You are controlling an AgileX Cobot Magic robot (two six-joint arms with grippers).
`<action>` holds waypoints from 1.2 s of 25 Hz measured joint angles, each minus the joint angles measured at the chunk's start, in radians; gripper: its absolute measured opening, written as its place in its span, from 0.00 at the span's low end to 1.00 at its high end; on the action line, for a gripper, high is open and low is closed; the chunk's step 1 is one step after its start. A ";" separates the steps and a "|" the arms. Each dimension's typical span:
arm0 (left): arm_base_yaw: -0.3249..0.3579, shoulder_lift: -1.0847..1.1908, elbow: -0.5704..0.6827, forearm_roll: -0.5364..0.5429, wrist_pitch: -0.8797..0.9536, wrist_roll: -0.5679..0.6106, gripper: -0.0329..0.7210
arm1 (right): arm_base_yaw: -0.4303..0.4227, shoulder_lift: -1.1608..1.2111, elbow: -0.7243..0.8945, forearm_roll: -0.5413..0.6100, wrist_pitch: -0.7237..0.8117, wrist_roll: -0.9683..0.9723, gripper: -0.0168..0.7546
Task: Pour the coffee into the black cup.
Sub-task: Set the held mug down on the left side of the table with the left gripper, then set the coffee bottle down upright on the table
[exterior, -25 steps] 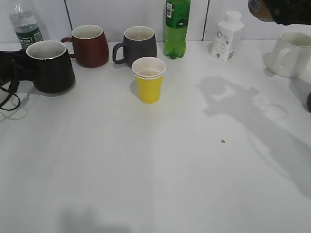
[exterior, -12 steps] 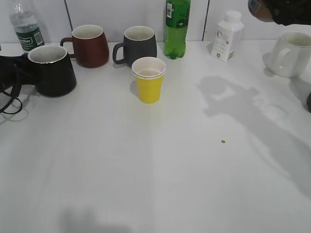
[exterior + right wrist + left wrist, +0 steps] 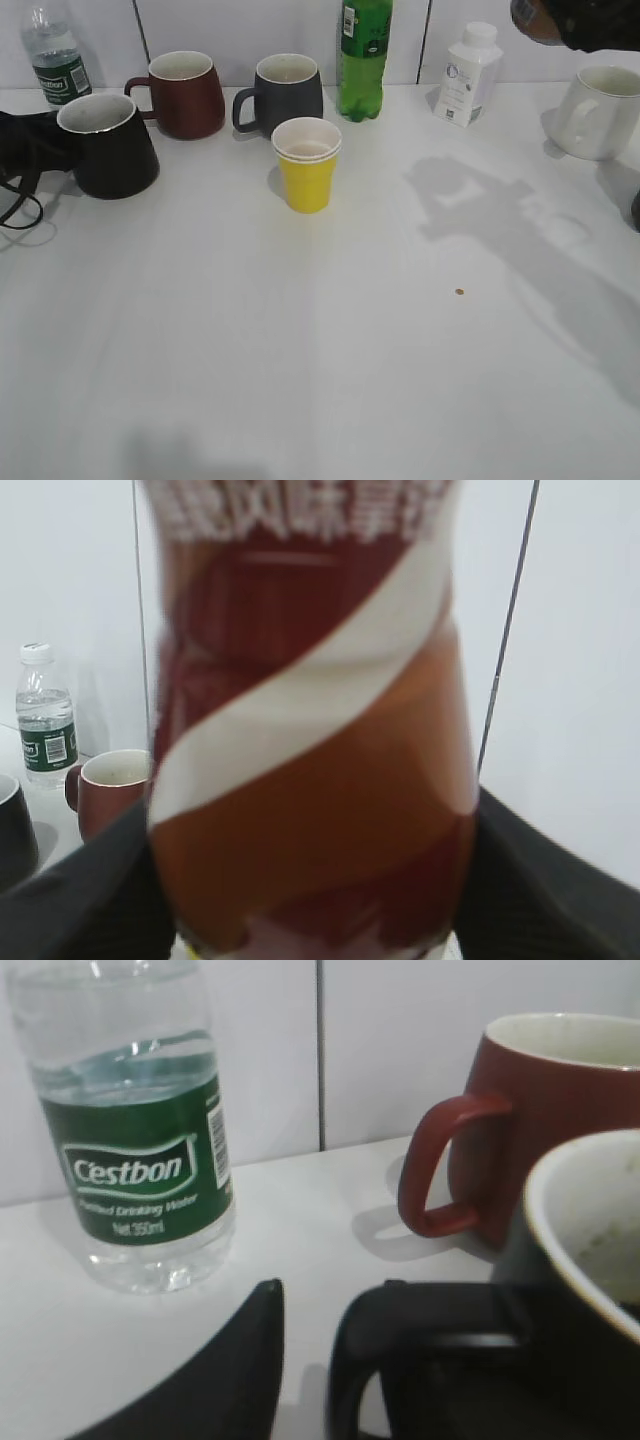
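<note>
The black cup [image 3: 108, 145] stands at the far left of the table, upright, its off-white inside showing. My left gripper [image 3: 40, 140] is opening around its loop handle. In the left wrist view the handle [image 3: 350, 1360] runs between my fingers, one inside the loop, one outside, with the cup's rim [image 3: 560, 1220] at right. My right gripper [image 3: 590, 25] is high at the top right, shut on the coffee bottle [image 3: 532, 20]. The bottle's brown-and-white swirl label [image 3: 310, 730] fills the right wrist view between the dark fingers [image 3: 545, 880].
Along the back wall stand a water bottle [image 3: 52, 55], a maroon mug [image 3: 185, 93], a dark grey mug [image 3: 285, 92], a green soda bottle [image 3: 364, 58] and a white bottle [image 3: 467, 75]. A yellow paper cup [image 3: 306, 163] stands mid-table. A white mug [image 3: 600, 112] is at far right.
The black cup has come down a little with my left gripper, which is now opening. The right gripper and the coffee bottle have not moved.
</note>
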 joint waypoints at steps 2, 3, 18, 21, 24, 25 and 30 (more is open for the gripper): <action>0.000 -0.012 0.001 0.000 0.027 -0.005 0.43 | 0.000 0.000 0.000 0.000 0.001 0.000 0.72; 0.000 -0.017 0.005 0.000 0.034 -0.005 0.44 | 0.000 0.000 0.000 0.000 0.001 0.000 0.72; 0.000 -0.156 0.188 -0.053 0.036 -0.008 0.46 | 0.000 0.051 0.000 0.038 0.051 -0.001 0.72; 0.000 -0.208 0.246 -0.054 0.036 -0.008 0.46 | 0.000 0.122 0.000 0.060 0.045 -0.027 0.72; 0.000 -0.271 0.304 -0.055 0.036 -0.008 0.46 | 0.000 0.205 -0.016 0.083 0.036 -0.074 0.72; 0.000 -0.295 0.321 -0.056 0.036 -0.008 0.46 | 0.000 0.237 -0.027 0.086 0.033 -0.087 0.72; 0.000 -0.402 0.387 -0.055 0.023 -0.008 0.46 | 0.000 0.395 -0.109 0.091 -0.041 -0.126 0.72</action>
